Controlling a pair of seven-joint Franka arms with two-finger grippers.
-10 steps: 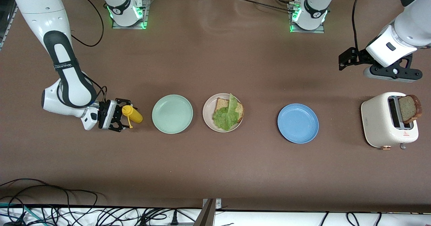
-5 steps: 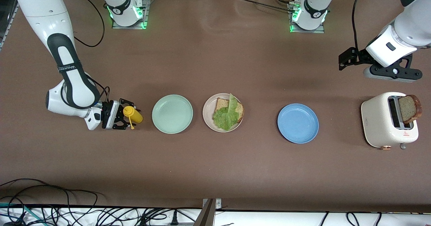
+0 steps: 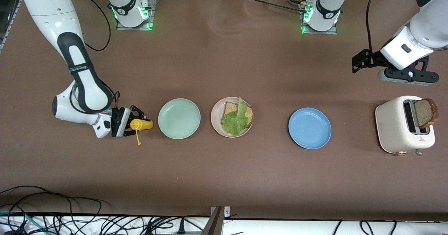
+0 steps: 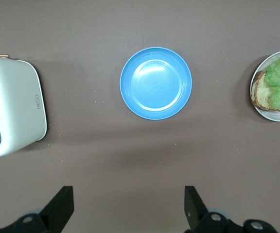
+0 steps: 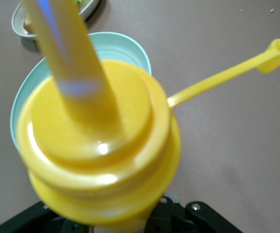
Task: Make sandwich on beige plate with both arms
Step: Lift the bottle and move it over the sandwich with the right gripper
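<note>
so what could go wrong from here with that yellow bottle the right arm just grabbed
The right gripper holds the yellow squeeze bottle roughly upright, nozzle pointing up; a hard squeeze could spill sauce short of the beige plate. The cap dangling on its strap could drag through the lettuce during pouring. The second bread slice sits in the toaster, with the open left gripper waiting above the table.

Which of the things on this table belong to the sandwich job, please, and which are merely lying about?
Belonging to the job:
- round pale beige plate
- brown bread slice under ruffled green lettuce leaf
- second brown bread slice in cream toaster
- right gripper, shut on yellow squeeze bottle
- left gripper, open, waiting

Lying about:
- round mint-green plate
- round blue plate
</note>
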